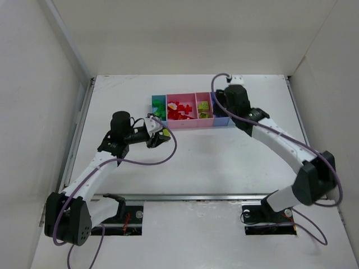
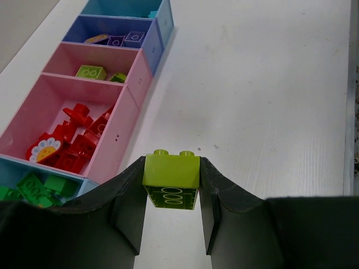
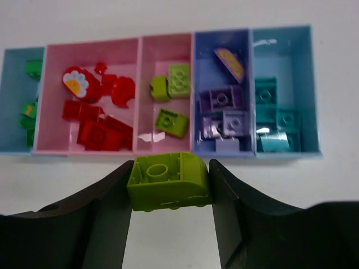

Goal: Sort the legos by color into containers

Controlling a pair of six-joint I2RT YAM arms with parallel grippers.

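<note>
The containers [image 1: 193, 126] are a row of five joined bins at the back of the table. In the right wrist view they hold green legos [image 3: 28, 106], red ones [image 3: 98, 126], lime ones [image 3: 171, 120], purple ones [image 3: 224, 120] and teal ones [image 3: 275, 120]. My left gripper [image 2: 171, 162] is shut on a lime brick [image 2: 171, 171], studs forward, above the table just in front of the wide pink bin [image 2: 120, 134]. My right gripper [image 3: 170, 165] is shut on a lime curved piece [image 3: 168, 188], above the row of bins, near the narrow pink bin [image 3: 165, 150].
White walls [image 1: 33, 112] enclose the table [image 1: 224, 162] on three sides. A metal strip [image 1: 185, 196] runs along its near edge. The right arm's wrist [image 1: 235, 100] hangs over the right end of the row. Purple cables [image 1: 168, 157] trail from both arms.
</note>
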